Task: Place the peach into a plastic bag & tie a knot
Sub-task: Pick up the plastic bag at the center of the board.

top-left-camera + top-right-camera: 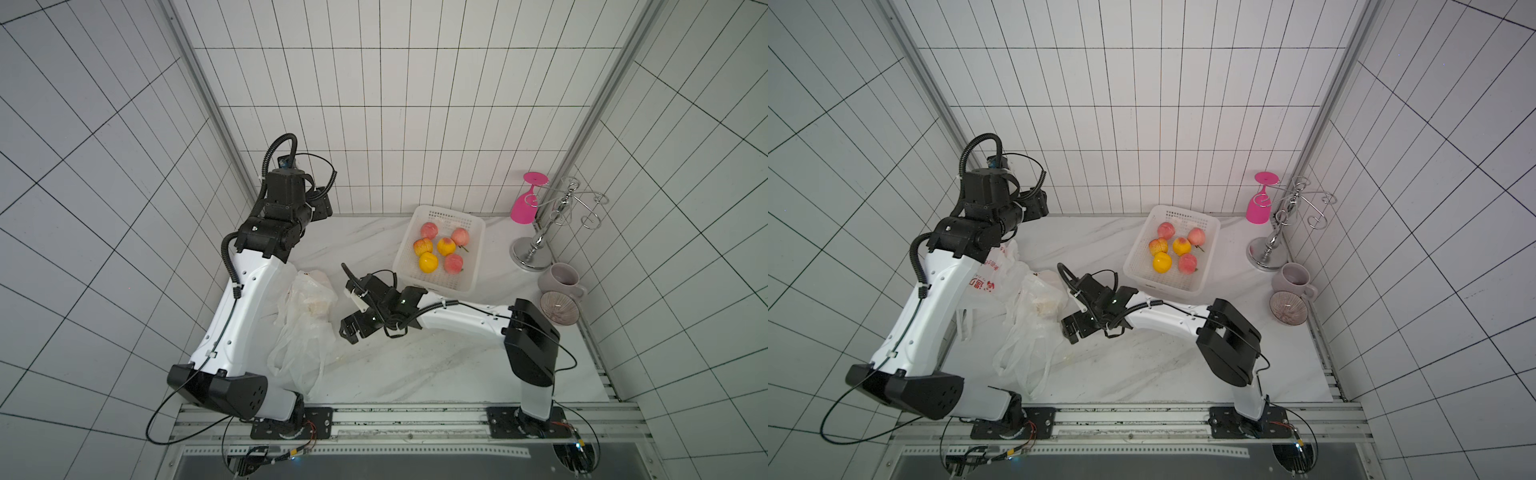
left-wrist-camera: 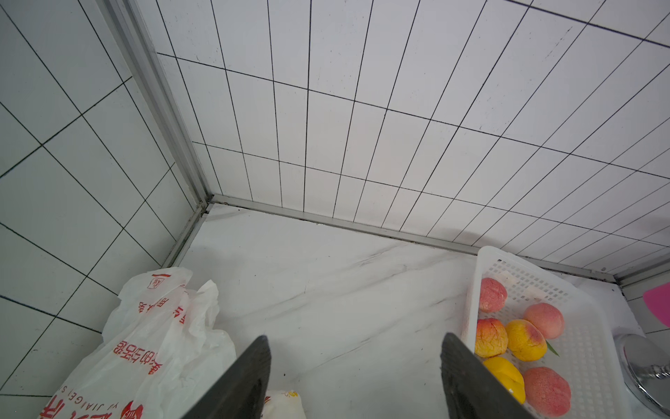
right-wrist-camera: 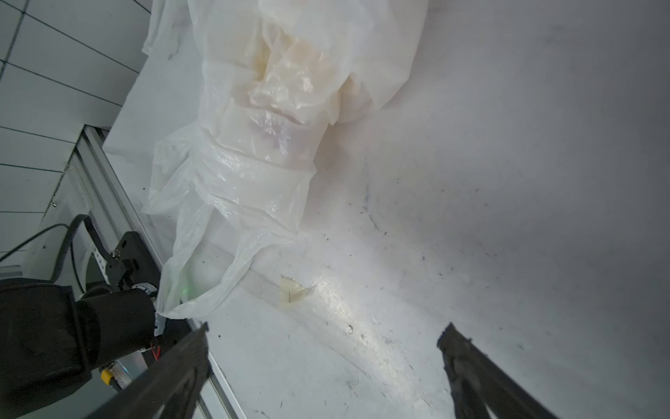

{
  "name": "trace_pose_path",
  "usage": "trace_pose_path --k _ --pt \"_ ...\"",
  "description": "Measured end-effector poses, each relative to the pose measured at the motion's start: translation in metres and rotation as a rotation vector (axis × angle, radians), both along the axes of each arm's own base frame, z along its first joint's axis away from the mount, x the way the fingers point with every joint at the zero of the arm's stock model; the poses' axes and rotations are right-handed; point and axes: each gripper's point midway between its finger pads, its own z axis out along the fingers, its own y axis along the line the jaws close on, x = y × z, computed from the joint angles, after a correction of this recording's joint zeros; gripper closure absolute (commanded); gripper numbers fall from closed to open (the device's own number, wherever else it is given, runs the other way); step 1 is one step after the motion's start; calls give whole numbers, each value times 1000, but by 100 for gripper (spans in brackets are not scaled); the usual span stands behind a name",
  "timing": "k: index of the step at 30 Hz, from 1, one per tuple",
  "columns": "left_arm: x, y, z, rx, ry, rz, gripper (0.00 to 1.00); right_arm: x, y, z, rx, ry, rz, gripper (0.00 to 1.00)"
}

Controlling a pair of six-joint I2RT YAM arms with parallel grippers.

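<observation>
Right gripper point(image 1: 345, 312), jaws spread and empty, stands just right of the clear bag point(image 1: 305, 328), its handles point(image 1: 302, 376) pointing down-frame; peaches point(image 1: 446, 246) lie in the basket point(image 1: 478, 227) upper right; left gripper point(image 2: 355, 342) likewise spread.

printed bag point(image 2: 145, 355): outside one jaw of the left gripper point(image 2: 355, 336), cut by the frame edge.
white lump point(image 2: 284, 404): between those jaws, mostly out of frame, cannot be named.
basket point(image 2: 475, 297): outside the opposite jaw, near end cut off.
clear bag point(image 3: 268, 138): ahead of the right gripper point(image 3: 328, 325) jaws; pale contents too clouded to name.
scrap point(image 3: 293, 288): nearer those jaws, too small to name.
</observation>
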Motion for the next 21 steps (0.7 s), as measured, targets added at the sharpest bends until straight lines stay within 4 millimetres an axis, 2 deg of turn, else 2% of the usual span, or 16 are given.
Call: trace_pose_path --k 3,6,11,13,15,17,19,21 --pt "-2 -4 2 -2 -4 -12 24 -11 10 -32 -33 31 38 5" --pt "-5 -7 3 -5 -8 -23 24 -17 24 -52 -50 56 60 11" --pt "-13 -12 1 -16 -9 -51 27 -5 58 -48 11 42 48 21" --pt "-15 -14 0 -23 -7 -65 30 -2 67 -46 27 40 40 32" --pt "-16 -17 0 -34 -6 -79 33 3 76 -44 41 40 25 51" --pt "-16 -19 0 -39 -5 -92 35 8 81 -42 49 33 4 65" --pt "-17 -21 1 -45 -6 -102 41 13 78 -44 36 23 -21 79" --pt "-19 -22 4 -50 -13 -111 49 21 73 -40 26 1 -46 98"
